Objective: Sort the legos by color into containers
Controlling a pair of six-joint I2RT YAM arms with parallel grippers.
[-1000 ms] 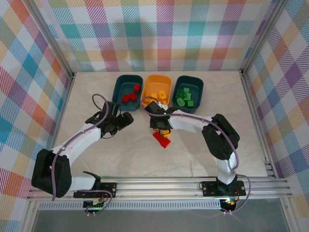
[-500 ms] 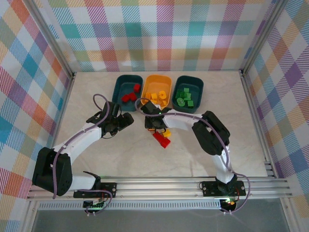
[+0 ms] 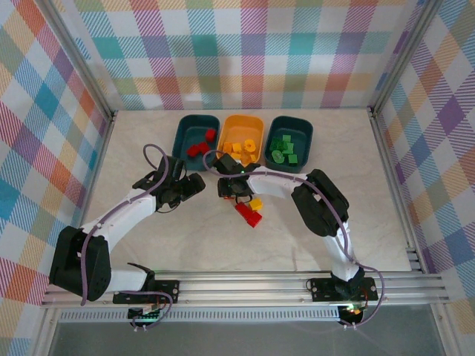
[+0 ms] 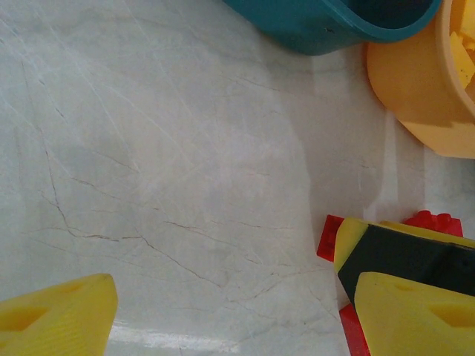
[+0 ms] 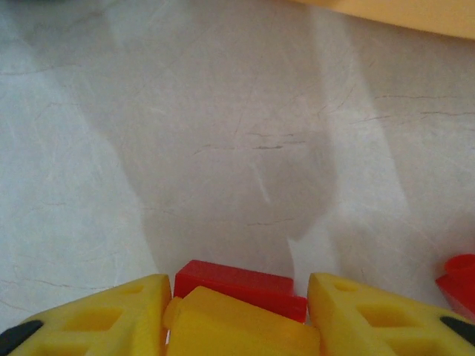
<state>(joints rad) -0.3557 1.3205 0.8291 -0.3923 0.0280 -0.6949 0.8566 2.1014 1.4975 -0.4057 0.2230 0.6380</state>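
The right claw point(image 3: 231, 190) hung just in front of the orange-yellow tub point(image 3: 243, 118), near its left front corner. Seen from the wrist, its fingers point(image 5: 111, 319) were around a yellow brick point(image 5: 241, 285) that filled the gap between them. A red brick lay just beyond the yellow one, and I could not tell whether the two were studded together. The left claw point(image 4: 236, 289) stood further left of that tub's front, open and empty, over bare worktop point(image 3: 185, 237).

The dark teal tub to the left point(image 3: 177, 141) of the orange-yellow one held red pieces point(image 3: 199, 147). The dark teal tub to the right point(image 3: 309, 144) held green pieces point(image 3: 284, 148), and the orange-yellow tub itself held yellow pieces point(image 3: 241, 147). A loose yellow brick point(image 3: 256, 203) and a loose red brick point(image 3: 249, 216) lay close together on the worktop in front of the orange-yellow tub.

The main risk was a mixed load: if both bricks were picked up and released together, one would end up in the wrong tub. If the red brick came along only resting against the yellow one, it could also fall off on the way and drop wherever the claw happened to be. The drop point sat near the shared edge of the red and yellow tubs, so a release over a rim might send a brick to the wrong side. The two claws were also near each other, and a sideways swing could knock them together.
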